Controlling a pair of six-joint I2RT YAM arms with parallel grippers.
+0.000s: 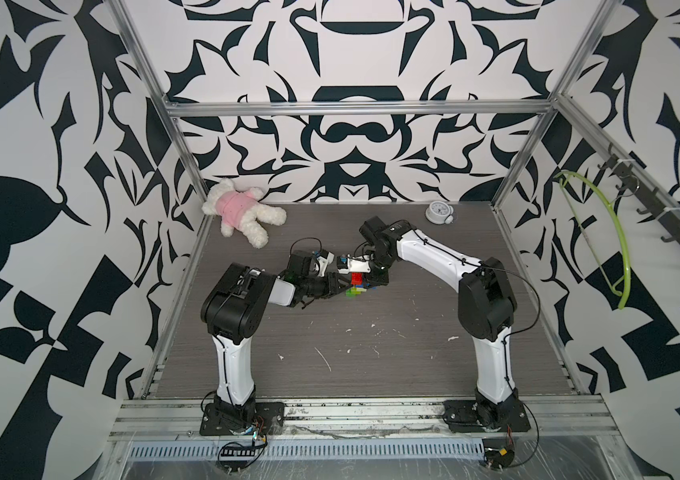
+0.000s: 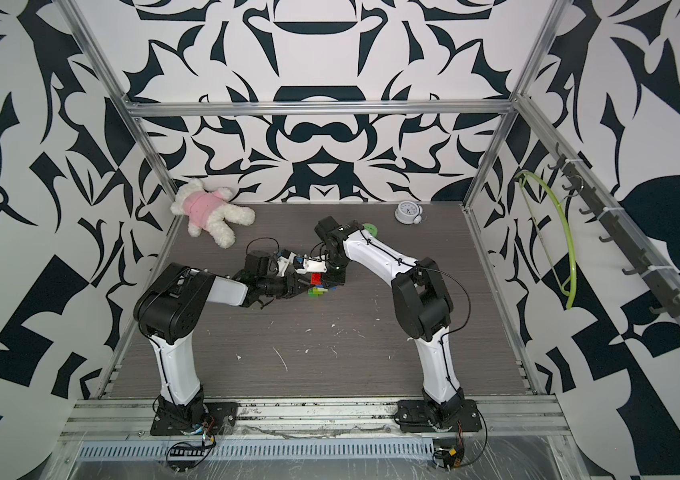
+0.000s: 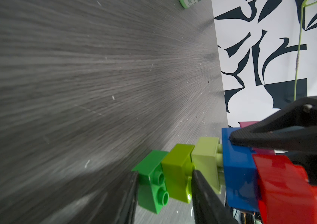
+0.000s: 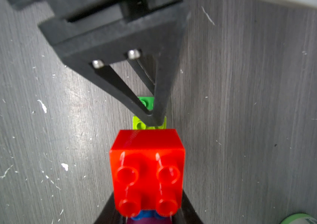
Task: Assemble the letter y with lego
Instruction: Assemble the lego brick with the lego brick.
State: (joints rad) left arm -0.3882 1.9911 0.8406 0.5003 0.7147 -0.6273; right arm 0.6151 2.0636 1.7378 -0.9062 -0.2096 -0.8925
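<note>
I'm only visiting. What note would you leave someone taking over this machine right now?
Left pincer: shut on the multicolour plastic brick letter y, across its green square brick and lime square brick.
Right pincer: shut on its top end, by the blue rectangular brick and pink brick.
Done: six bricks lined up, red brick on.
To do: pale lime brick studs show at the blue; likely press home, release.

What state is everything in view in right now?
letter y: held at both ends; gap with studs showing between stem and blue crossbar.
left gripper: jaws closed on the stem.
right gripper: jaws shut on the blue crossbar.
teddy bear: lying flat.
alarm clock: untouched, far side.
hanger: hanging from hook rail.
</note>
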